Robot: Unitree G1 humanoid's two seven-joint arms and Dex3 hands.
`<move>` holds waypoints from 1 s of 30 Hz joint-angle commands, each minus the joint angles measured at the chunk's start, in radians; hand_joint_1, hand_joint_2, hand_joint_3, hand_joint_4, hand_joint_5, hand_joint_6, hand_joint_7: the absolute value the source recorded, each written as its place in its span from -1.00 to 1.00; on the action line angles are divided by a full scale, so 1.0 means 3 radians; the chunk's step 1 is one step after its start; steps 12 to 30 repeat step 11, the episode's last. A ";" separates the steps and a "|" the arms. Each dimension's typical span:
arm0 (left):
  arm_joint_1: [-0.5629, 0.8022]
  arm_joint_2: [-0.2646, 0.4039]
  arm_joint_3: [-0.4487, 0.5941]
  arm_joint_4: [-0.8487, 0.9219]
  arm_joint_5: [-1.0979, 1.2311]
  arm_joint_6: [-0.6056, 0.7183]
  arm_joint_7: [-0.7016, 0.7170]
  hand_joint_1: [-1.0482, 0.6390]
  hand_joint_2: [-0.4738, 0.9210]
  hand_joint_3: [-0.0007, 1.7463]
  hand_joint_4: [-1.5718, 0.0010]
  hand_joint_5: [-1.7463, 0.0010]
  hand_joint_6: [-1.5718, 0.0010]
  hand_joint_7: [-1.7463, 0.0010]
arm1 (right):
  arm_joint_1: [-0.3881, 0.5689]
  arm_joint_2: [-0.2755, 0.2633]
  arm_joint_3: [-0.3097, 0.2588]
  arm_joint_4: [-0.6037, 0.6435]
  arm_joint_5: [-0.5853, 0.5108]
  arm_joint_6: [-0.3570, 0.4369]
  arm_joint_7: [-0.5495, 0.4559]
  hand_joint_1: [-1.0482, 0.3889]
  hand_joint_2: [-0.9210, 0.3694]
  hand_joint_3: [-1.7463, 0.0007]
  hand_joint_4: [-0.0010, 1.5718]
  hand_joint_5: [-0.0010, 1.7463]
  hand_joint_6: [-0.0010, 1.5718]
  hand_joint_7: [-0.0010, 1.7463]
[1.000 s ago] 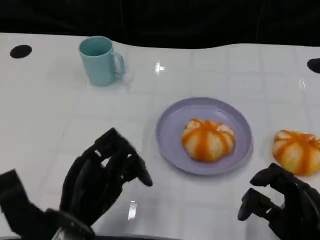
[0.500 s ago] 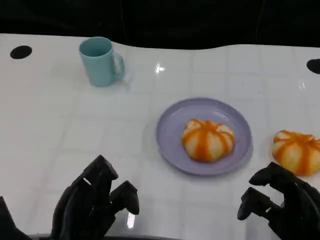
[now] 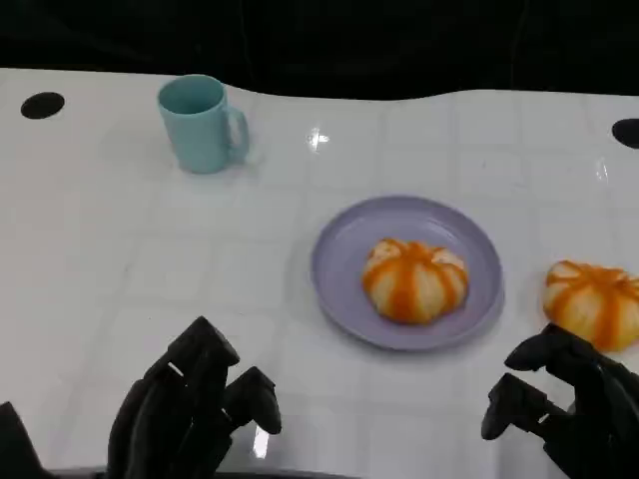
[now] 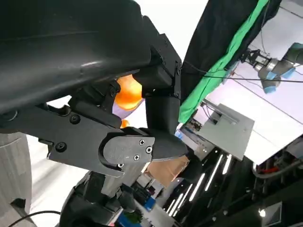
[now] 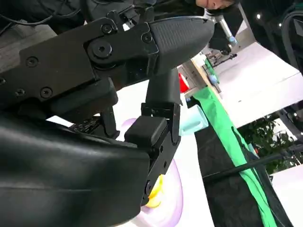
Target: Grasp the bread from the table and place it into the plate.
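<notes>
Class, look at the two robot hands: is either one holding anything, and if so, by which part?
Nothing is held. The left hand and right hand grip nothing; one bread sits on the plate, another bread on the table.

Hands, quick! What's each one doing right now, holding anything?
Left hand: holds nothing, fingers curled in, closed.
Right hand: holds nothing, fingers apart, open, just short of the bread on the table.

no readable text, no labels, no brands, no numbers or signs on anything
</notes>
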 commanded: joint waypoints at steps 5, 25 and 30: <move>-0.0047 0.0034 0.0029 0.0077 0.0030 -0.0089 -0.0037 -0.42 1.00 -0.56 -0.08 -1.00 0.22 -1.00 | -0.0034 -0.0056 -0.0057 0.0058 0.0024 0.0007 0.0003 -0.25 -1.00 0.76 -0.05 0.74 0.06 0.14; -0.0075 0.0024 0.0040 0.0132 0.0009 -0.0097 -0.0063 -0.41 1.00 -0.55 -0.08 -1.00 0.21 -1.00 | -0.0058 -0.0061 -0.0073 0.0108 0.0030 0.0012 0.0010 -0.24 -1.00 0.77 -0.05 0.74 0.05 0.15; -0.0075 0.0024 0.0040 0.0132 0.0009 -0.0097 -0.0063 -0.41 1.00 -0.55 -0.08 -1.00 0.21 -1.00 | -0.0058 -0.0061 -0.0073 0.0108 0.0030 0.0012 0.0010 -0.24 -1.00 0.77 -0.05 0.74 0.05 0.15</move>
